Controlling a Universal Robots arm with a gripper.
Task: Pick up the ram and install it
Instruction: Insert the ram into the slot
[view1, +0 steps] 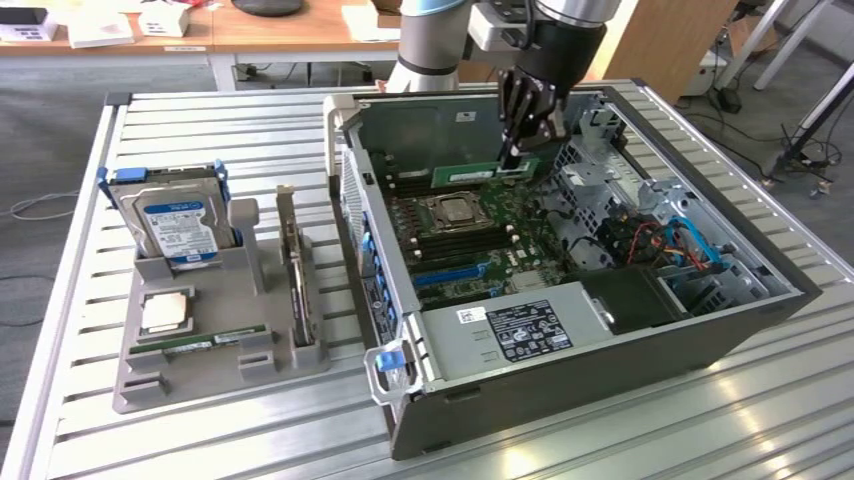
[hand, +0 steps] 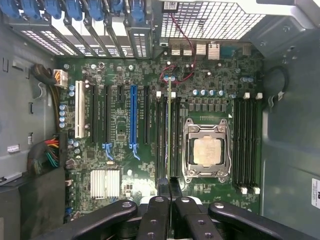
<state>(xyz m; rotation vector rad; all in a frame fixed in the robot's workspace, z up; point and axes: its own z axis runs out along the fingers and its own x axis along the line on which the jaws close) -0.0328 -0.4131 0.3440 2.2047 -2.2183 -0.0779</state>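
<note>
My gripper (view1: 514, 150) reaches down into the open computer case (view1: 747, 320) and is shut on the ram (view1: 474, 172), a thin green stick held lengthwise above the motherboard. The wrist view shows the ram (hand: 169, 135) edge-on, running from my gripper (hand: 169, 189) over the black memory slots (hand: 161, 140) beside the CPU socket (hand: 206, 151). Whether it touches a slot I cannot tell. A second green stick (view1: 200, 343) lies in the grey holder (view1: 147, 385) at the exterior view's left.
The holder also carries a blue-labelled hard drive (view1: 180, 225), a silver CPU chip (view1: 167, 312) and an upright card (view1: 296, 290). Inside the case are the power supply (view1: 527, 325), cables (view1: 687, 245) and more memory slots (hand: 247, 145).
</note>
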